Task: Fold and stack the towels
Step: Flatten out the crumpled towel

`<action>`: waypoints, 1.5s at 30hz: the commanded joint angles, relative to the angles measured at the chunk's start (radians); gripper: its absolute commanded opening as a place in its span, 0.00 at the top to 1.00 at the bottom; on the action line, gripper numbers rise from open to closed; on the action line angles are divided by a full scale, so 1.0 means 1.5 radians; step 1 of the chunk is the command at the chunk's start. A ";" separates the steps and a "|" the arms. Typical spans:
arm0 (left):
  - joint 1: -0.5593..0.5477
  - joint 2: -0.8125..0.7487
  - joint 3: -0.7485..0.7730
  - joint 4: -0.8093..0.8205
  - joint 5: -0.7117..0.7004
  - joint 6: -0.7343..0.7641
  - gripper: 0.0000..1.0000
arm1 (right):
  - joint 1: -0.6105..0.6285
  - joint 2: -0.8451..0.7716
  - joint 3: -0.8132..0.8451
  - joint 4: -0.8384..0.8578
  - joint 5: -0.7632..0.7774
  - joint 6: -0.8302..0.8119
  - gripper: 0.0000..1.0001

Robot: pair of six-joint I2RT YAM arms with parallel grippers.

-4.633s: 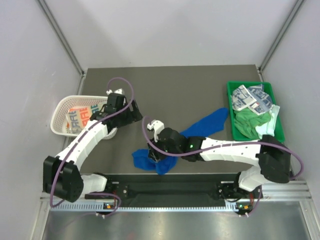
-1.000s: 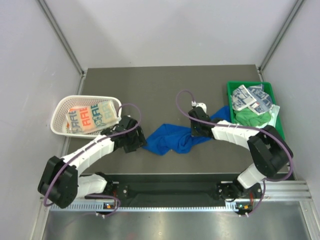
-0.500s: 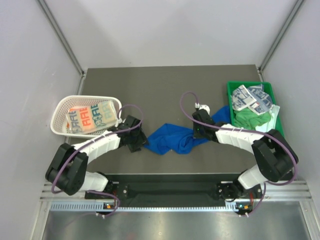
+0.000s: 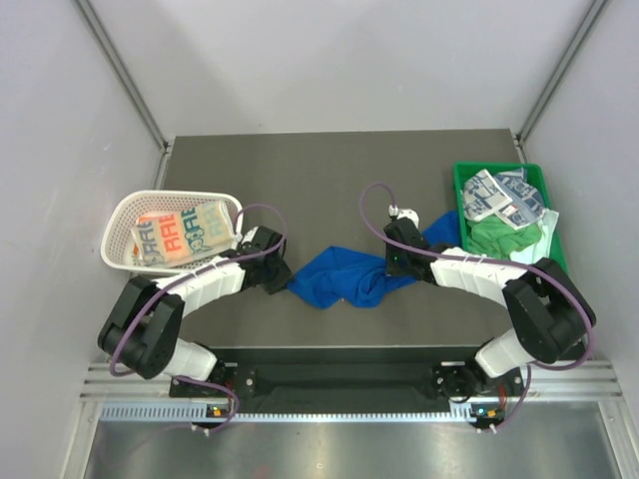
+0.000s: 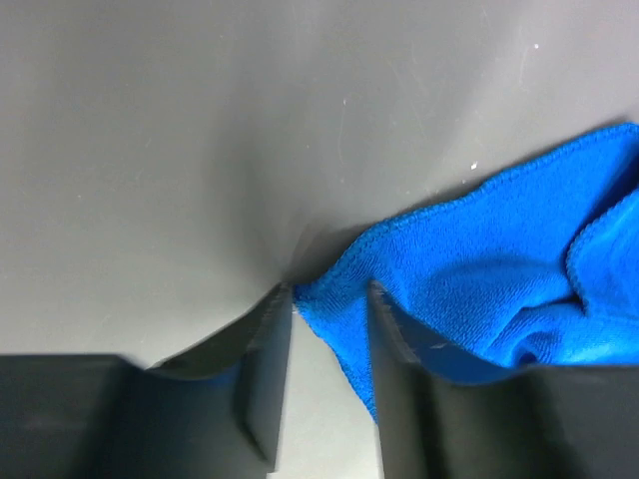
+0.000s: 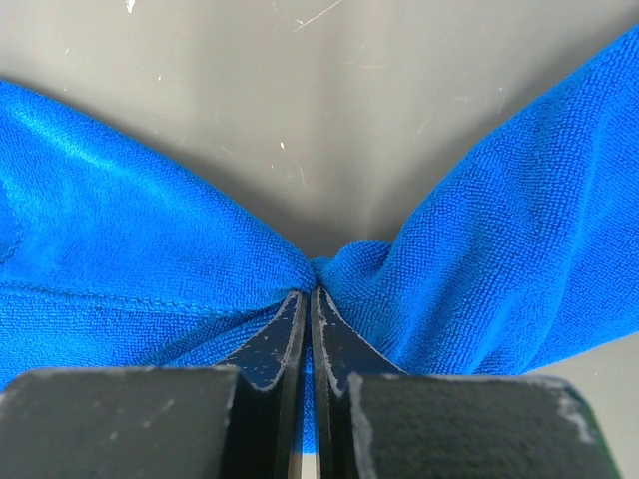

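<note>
One blue towel [image 4: 339, 277] lies crumpled on the dark table [image 4: 329, 180], low in the middle of the top view. It stretches from the left of center up toward the right. Two arms reach it, one from each side.

The left gripper [image 4: 284, 280] is at the left end of this towel. In the left wrist view its two fingers [image 5: 262, 379] stand apart, and one corner of the towel lies in the gap between them. The cloth touches the finger on the right of that view. A strip of bare table shows beside the other finger, so the jaws are not pressed together on the cloth.

The right gripper [image 4: 390, 270] is at the middle-right part of the same towel. In the right wrist view its two jaws are together and pinch one small fold of the blue cloth, which spreads to both sides of the fingers.

At the left of the top view stands one white basket [image 4: 115, 225] with one folded printed towel [image 4: 175, 237] in it, orange and teal. At the right stands one green tray [image 4: 459, 200]. It holds white printed towels [image 4: 499, 195] at the top, about two, though I cannot count them exactly. It also holds one green towel [image 4: 494, 244] and one pale mint towel [image 4: 527, 257], which hangs over the lower right edge.
</note>
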 commanded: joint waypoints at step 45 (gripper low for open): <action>0.000 -0.074 -0.028 -0.080 -0.104 0.129 1.00 | 0.247 0.271 0.321 -0.043 0.034 -0.071 0.58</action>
